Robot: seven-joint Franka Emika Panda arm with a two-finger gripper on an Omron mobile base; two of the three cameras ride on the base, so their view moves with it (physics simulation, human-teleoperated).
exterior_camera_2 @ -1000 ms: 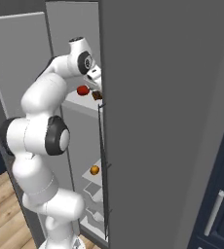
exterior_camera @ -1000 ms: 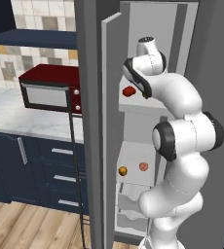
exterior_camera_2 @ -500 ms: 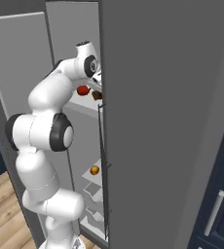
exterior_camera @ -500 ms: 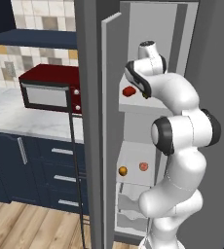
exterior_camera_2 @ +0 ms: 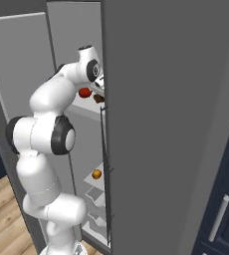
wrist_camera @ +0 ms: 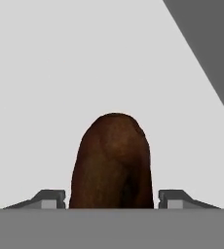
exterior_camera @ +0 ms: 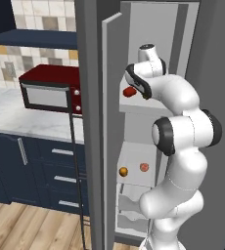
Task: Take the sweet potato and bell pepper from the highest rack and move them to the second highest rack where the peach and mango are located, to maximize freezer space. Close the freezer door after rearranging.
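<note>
At the far left of the left base view a dark red microwave (exterior_camera: 50, 93) stands on the marble desk (exterior_camera: 16, 117) above navy drawers (exterior_camera: 60, 171). Just right of it the freezer door (exterior_camera: 96, 127) hangs open, its thin dark handle (exterior_camera: 75, 166) running down the near edge. Inside the cabinet the bell pepper (exterior_camera: 129, 91) lies on the highest rack (exterior_camera: 148, 105), toward its left end, with the white arm (exterior_camera: 183, 132) reaching in just beside it on the right. The same red pepper (exterior_camera_2: 84, 92) shows in the right base view, and just right of it the sweet potato (exterior_camera_2: 99, 98) sits on the rack beside the cabinet's front edge. Lower down, on the second highest rack (exterior_camera: 134, 181), the orange mango (exterior_camera: 123, 171) lies to the left and the pinkish peach (exterior_camera: 144, 167) just right of it, near each other but apart; white wavy-fronted drawers (exterior_camera: 129, 205) sit beneath. In the hand view the brown sweet potato (wrist_camera: 112, 163) stands between the two fingers (wrist_camera: 45, 199), which flank it closely on either side with a thin gap showing; whether they already press on it cannot be told, and it rests against the pale rack surface (wrist_camera: 84, 58).
</note>
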